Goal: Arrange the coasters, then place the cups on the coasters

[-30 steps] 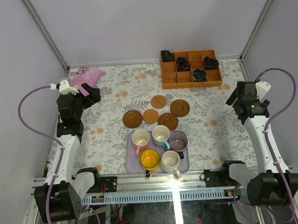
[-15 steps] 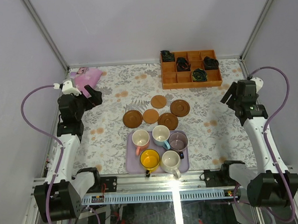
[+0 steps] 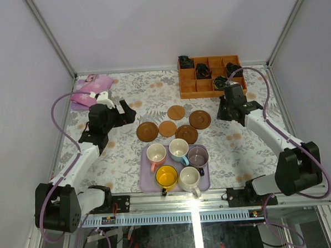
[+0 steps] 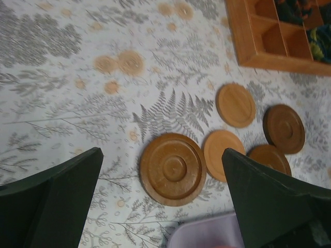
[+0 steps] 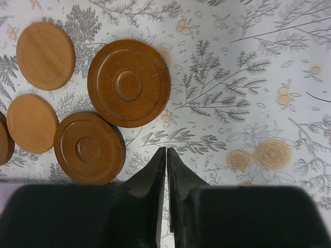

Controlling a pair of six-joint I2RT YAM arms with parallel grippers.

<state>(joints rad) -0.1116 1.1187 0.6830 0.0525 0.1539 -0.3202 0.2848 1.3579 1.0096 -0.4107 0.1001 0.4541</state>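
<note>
The right jaws were pressed together on nothing, their tips over bare tabletop just beside two ringed coasters, one farther and one nearer. The left jaws stood spread wide and empty, hanging above bare tabletop beside the leftmost coaster.

A second before, the right arm and left arm had been drawn back at the sides, and the right jaws had been spread. Since then each arm had swung in toward the coasters, and the right jaws had shut in the air.

The five coasters themselves had not moved. They lay close together in a loose bunch on the tabletop behind the tray. All five cups, among them the yellow and the blue, sat in that tray untouched.

Shut jaws beside a flat disc suggested a push or slide, not a pinch. By that reading the arranging was only beginning, and the cups had to wait until the coasters were spaced out.
</note>
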